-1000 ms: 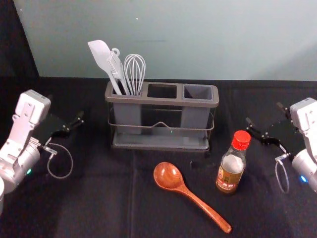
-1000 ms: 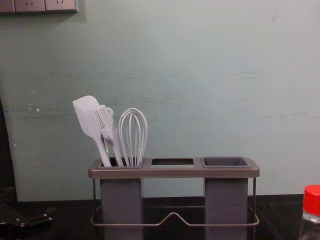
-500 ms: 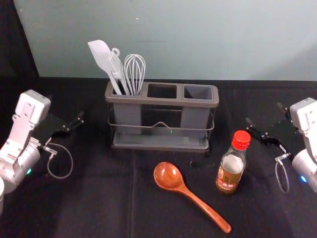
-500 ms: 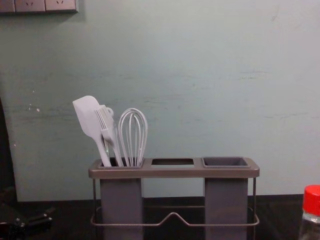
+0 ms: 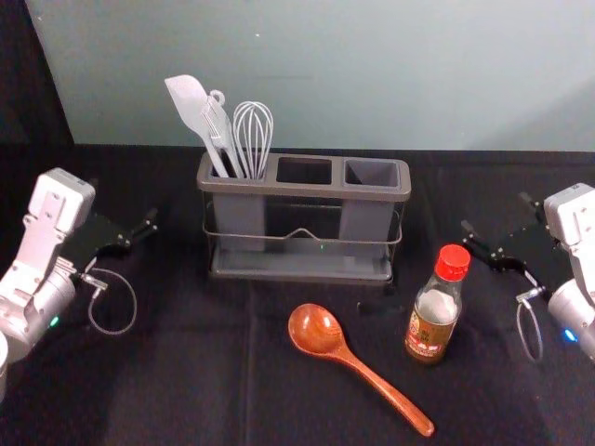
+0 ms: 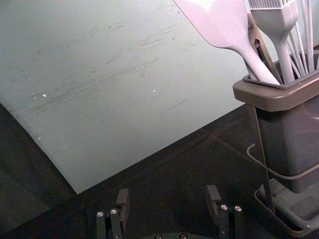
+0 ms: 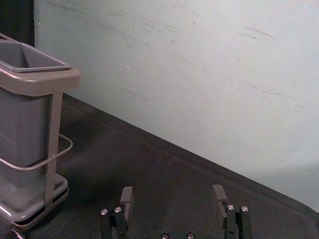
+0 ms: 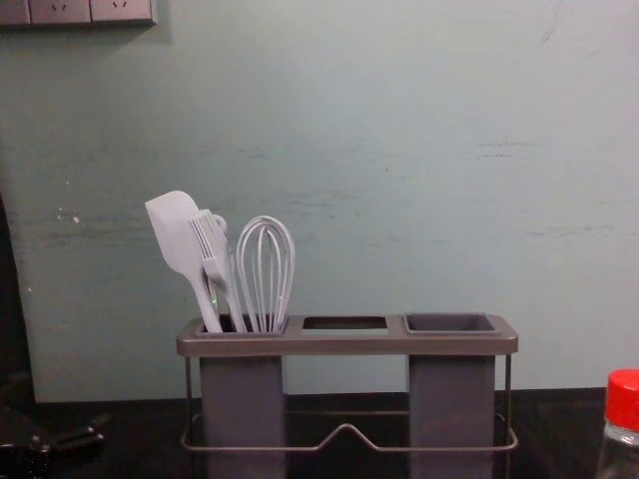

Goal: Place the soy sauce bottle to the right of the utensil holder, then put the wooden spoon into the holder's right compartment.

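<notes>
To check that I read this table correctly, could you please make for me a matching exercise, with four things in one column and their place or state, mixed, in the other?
Things
1. wooden spoon
2. soy sauce bottle
3. whisk
4. right pincer

Place or state
A. open, holding nothing
B. lying on the dark cloth
C. upright in the left compartment, beside a spatula
D. standing on the table, with its red cap on

Right pairs: 1-B, 2-D, 3-C, 4-A.
</notes>
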